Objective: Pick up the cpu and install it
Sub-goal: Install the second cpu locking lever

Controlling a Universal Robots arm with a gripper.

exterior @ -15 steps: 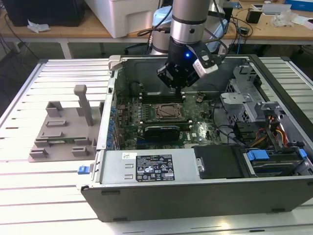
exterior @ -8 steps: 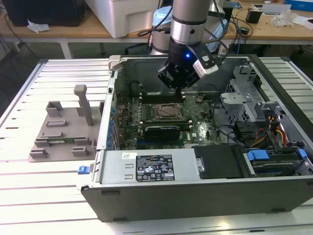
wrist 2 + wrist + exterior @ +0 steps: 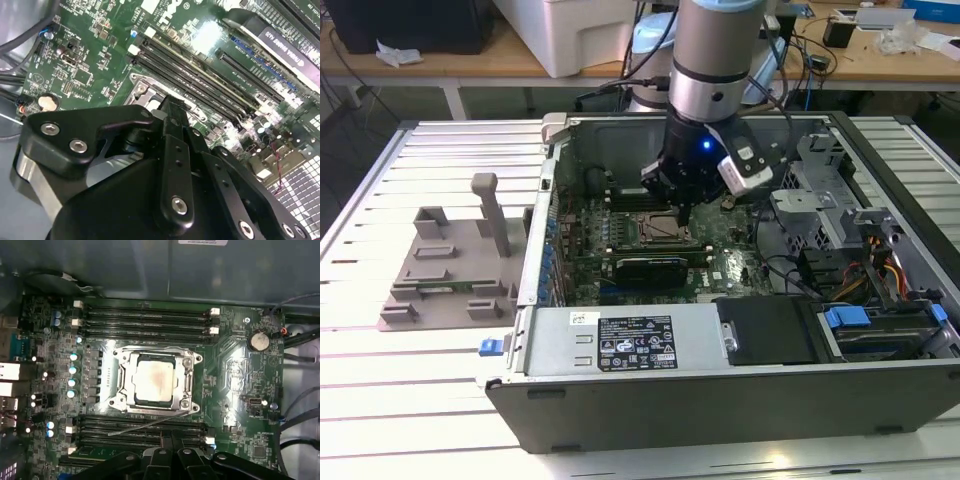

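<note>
Across the middle of the exterior view lies the open computer case (image 3: 740, 370), on its side on a slatted metal table (image 3: 410, 150), its power supply cover toward the lower edge of the frame and a tangle of cables and drive bays at the exterior view's right. Left of the case in that frame sits a grey plastic fixture (image 3: 455, 270) with an upright post. My arm (image 3: 715, 60) comes down from the upper centre of the exterior view into the case, over the green motherboard (image 3: 620, 235). A long black expansion card (image 3: 650, 268) lies just below my claw in that frame. My claw (image 3: 684, 208) hangs just over the metal-framed socket (image 3: 655, 228); in the second wrist view its black linkage fills the lower half and the fingers (image 3: 172, 117) stand close together, nearly closed, with nothing that I can make out between them. The cpu (image 3: 155, 380) is seated inside the socket frame (image 3: 190, 385) at the centre of the first wrist view, silver top up with a faint reddish tint, memory slots (image 3: 145, 320) running above and below it. A thin lever wire (image 3: 150, 426) lies slanted across the lower slots, just below the socket. A round coin battery (image 3: 259, 341) sits at the right of that frame.
</note>
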